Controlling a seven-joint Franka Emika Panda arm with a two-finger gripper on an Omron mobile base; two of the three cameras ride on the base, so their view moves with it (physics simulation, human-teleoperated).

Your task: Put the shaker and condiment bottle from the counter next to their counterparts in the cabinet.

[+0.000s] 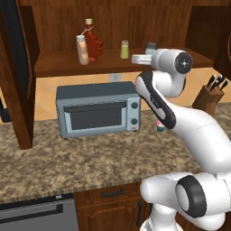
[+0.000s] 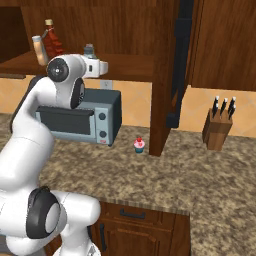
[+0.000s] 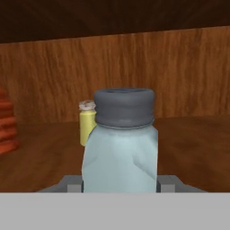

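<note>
Up at shelf height, inside the cabinet (image 1: 54, 31), the gripper (image 3: 120, 183) is clenched on the shaker (image 3: 120, 148), which stands upright between the jaws, its grey cap on top and its long axis vertical. From the left base view the shaker's base appears to sit at or just above the wooden shelf (image 1: 63, 63); whether it already touches the wood cannot be told.

The relation that matters for the coming move, as a judgement: the yellow-green shaker (image 3: 87, 122), its counterpart, lies just beyond the gripper and a little to its left, also upright, near but apart from the held shaker. Setting down and letting go about here would leave the two side by side.

Farther to the gripper's left stands the red leaf-shaped bottle (image 1: 92, 43), with the condiment bottle (image 1: 82, 49) just beside it on the shelf, so that half of the task looks done.

Below the gripper, on the counter (image 1: 67, 167), sits one toaster oven (image 1: 99, 110); one knife block (image 2: 218, 127) stands off to the gripper's right, and one small cupcake (image 2: 139, 145) lies between them.

Count: one cabinet, one counter, one arm with one gripper, two bottles, two shakers.
</note>
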